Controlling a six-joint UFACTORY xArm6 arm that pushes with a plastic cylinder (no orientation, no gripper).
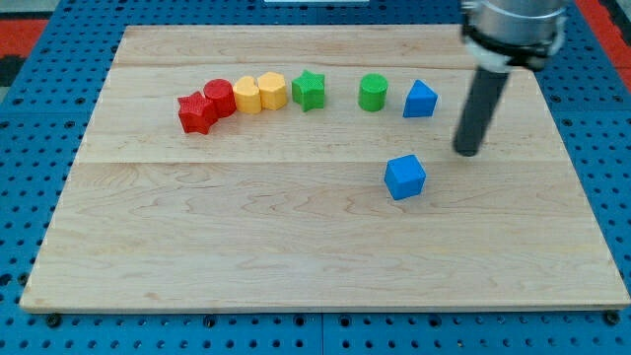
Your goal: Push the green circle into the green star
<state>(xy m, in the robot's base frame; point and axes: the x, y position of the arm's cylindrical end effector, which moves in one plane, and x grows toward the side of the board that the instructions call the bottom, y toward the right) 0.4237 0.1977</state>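
Nearest, blue cube (405, 177) alone on wooden board (296, 256). Just up and right, my tip (467, 152), no fingers, touching nothing. Farther back, green circle (373, 93) sitting apart, right of green star (309, 90).

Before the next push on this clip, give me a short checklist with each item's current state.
1. Green circle upright and free on the board: ok.
2. Gap between the green circle and the green star holds no block: ok.
3. My tip sits on the circle's far side from the star: ok, but off line, lower and well to the view's right.
4. Straight path from my tip to the circle: not ok, the blue triangle block stands close beside the circle.
5. Blue cube out of the push line: ok.
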